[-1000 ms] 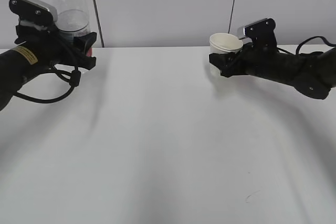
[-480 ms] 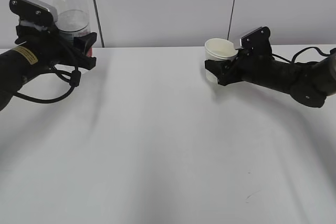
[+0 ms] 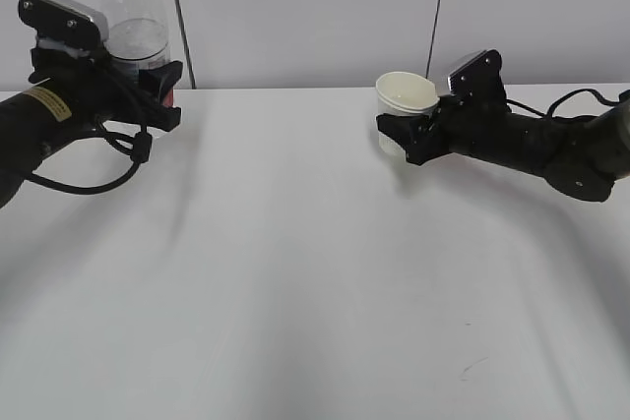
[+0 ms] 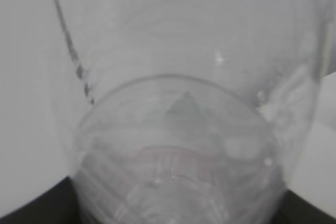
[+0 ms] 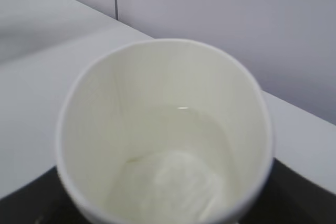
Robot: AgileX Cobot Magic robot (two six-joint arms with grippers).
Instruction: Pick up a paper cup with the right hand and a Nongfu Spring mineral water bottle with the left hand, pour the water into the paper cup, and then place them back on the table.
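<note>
left hand (image 3: 157,90) has its jaws clamped round the bottle (image 3: 133,27); well right of it, right hand (image 3: 404,135) jaws hold the paper cup (image 3: 406,95) over the table (image 3: 295,263)

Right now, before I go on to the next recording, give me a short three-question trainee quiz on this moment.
1. True or false: the paper cup is held by the right hand.
2. Which object does the left hand grip? A) a metal can B) the Nongfu Spring mineral water bottle C) a spoon
3. Fill in: in the right wrist view the cup holds a little clear ____ at the bottom.

Key: 1 true, its jaws are closed around the cup's lower wall. 2 B, and the bottle stands upright. 3 water, a shallow pool well below the rim.
</note>
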